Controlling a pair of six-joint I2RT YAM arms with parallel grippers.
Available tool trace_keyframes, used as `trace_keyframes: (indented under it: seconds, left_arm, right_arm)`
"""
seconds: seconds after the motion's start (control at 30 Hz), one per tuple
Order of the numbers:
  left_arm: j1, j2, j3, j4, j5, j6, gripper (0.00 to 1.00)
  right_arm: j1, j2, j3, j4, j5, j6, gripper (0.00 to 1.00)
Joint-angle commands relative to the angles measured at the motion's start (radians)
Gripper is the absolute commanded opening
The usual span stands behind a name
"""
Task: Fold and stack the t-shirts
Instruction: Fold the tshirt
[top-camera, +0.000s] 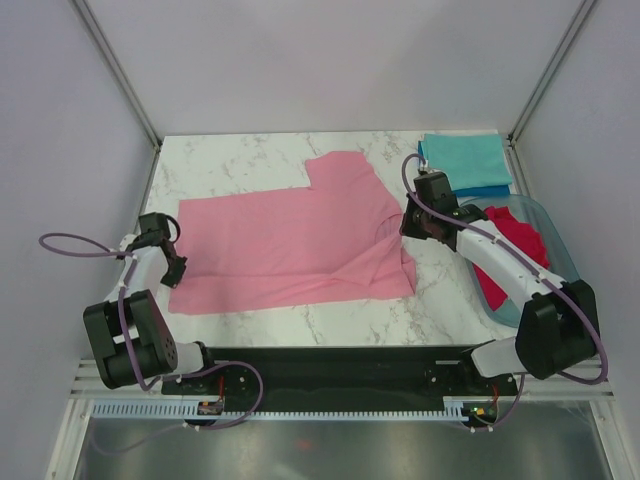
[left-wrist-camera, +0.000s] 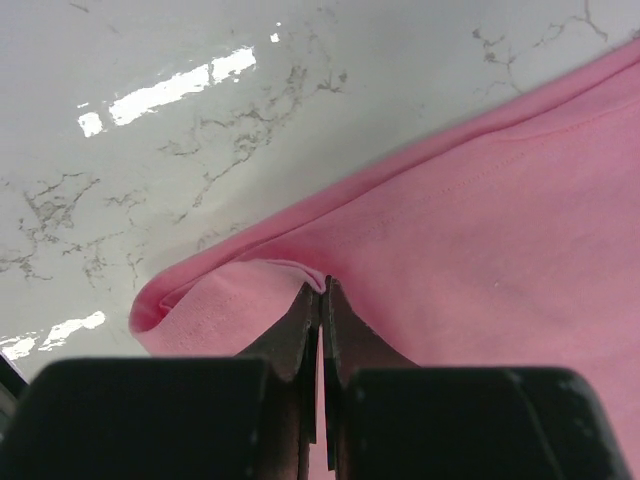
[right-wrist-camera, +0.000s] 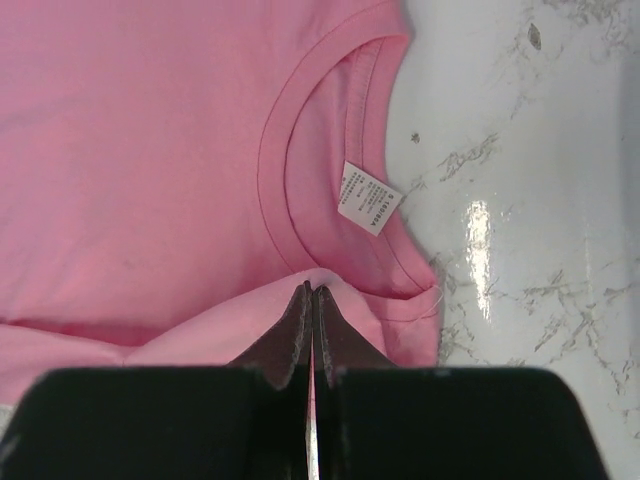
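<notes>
On the marble table (top-camera: 250, 160), the pink t-shirt (top-camera: 290, 250) lies spread. Our left gripper (left-wrist-camera: 322, 292) and right gripper (right-wrist-camera: 312, 292) each clench a thin edge fold. With pinches this shallow, we risk cloth slipping free mid-fold.

There are a pink t-shirt (top-camera: 290, 245), teal t-shirt (top-camera: 462, 153), crimson t-shirt (top-camera: 520, 238), and white table (top-camera: 240, 160) veined grey.

Lab test cell: marble-patterned counter (top-camera: 250, 160) boxed by plain white panels (top-camera: 60, 120) on aluminium framing (top-camera: 115, 70), cable tray (top-camera: 300, 408) along near edge.
</notes>
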Motion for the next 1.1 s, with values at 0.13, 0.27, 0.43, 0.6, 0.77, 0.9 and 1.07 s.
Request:
trace_keyframes:
  seconds: [0.13, 0.27, 0.43, 0.6, 0.77, 0.9, 1.07]
  left_arm:
    - [0.042, 0.007, 0.050, -0.016, -0.058, -0.051, 0.02]
    - [0.044, 0.025, 0.059, -0.015, -0.046, -0.062, 0.02]
    - [0.044, 0.059, 0.069, -0.015, -0.059, -0.066, 0.02]
    - [0.044, 0.064, 0.081, -0.001, -0.046, -0.068, 0.02]
    - [0.044, 0.064, 0.107, 0.013, -0.036, -0.056, 0.02]
    - [0.044, 0.097, 0.131, 0.016, -0.029, -0.037, 0.02]
    - [0.044, 0.159, 0.148, 0.020, -0.012, -0.032, 0.03]
  right_arm:
    - [0.002, 0.035, 0.066, 0.011, 0.106, -0.034, 0.00]
    - [0.002, 0.067, 0.080, 0.017, 0.081, -0.040, 0.00]
    - [0.002, 0.110, 0.107, 0.033, 0.063, -0.057, 0.00]
    - [0.001, 0.131, 0.149, 0.033, 0.066, -0.083, 0.00]
    - [0.004, 0.158, 0.175, 0.020, 0.072, -0.084, 0.00]
    - [0.003, 0.164, 0.176, 0.008, 0.089, -0.080, 0.00]
    - [0.002, 0.158, 0.176, 0.003, 0.090, -0.085, 0.00]
